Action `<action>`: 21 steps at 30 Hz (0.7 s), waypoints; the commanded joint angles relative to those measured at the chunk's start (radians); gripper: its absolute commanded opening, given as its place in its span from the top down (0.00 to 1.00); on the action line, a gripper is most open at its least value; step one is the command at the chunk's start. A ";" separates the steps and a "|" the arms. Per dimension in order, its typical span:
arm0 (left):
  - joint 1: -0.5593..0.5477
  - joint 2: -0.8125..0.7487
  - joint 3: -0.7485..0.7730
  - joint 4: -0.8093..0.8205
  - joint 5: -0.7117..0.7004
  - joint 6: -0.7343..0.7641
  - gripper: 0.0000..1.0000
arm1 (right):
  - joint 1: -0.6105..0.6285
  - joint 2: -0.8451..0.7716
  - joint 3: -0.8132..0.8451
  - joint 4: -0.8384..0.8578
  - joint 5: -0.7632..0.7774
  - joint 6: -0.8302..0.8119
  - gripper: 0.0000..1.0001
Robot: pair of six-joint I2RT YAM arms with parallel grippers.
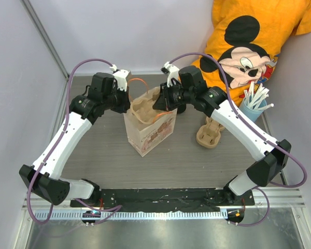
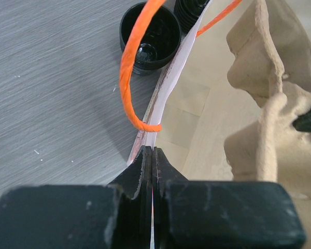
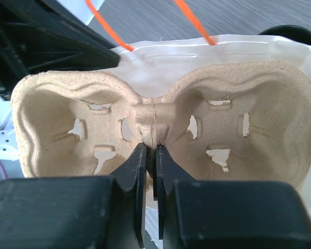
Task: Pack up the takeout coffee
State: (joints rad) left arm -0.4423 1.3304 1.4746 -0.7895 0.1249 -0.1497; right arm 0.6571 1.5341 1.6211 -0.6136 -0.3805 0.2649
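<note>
The takeout coffee, a small black cup [image 2: 149,37], stands open on the table just outside the white paper bag [image 1: 147,132]. The top view hides it behind the arms. My left gripper [image 2: 153,151] is shut on the bag's white rim [image 2: 168,83], just below the orange handle [image 2: 128,78]. In the bag's mouth sits a beige pulp cup carrier [image 3: 233,111]. My right gripper [image 3: 151,148] is shut on the carrier's middle ridge. Both grippers meet over the bag top, left [image 1: 125,104] and right [image 1: 163,101].
A second black round thing [image 2: 192,9] is cut off by the frame beside the cup. Another pulp carrier [image 1: 210,134] lies on the table right of the bag. A light blue cup of white straws [image 1: 254,106] stands at far right, below an orange shirt [image 1: 249,36].
</note>
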 commanded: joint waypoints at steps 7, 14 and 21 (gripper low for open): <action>0.007 -0.016 0.006 0.047 0.055 0.001 1.00 | -0.001 0.034 0.020 0.005 0.095 -0.035 0.99; 0.007 -0.013 0.007 0.047 0.090 -0.001 1.00 | 0.024 0.049 0.019 -0.002 0.143 -0.052 0.99; 0.008 -0.010 0.010 0.049 0.108 -0.001 1.00 | 0.094 0.051 0.031 -0.029 0.268 -0.104 0.99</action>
State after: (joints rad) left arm -0.4416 1.3304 1.4746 -0.7887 0.2043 -0.1497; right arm 0.7082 1.5867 1.6215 -0.6296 -0.2165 0.2085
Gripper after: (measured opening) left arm 0.014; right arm 0.123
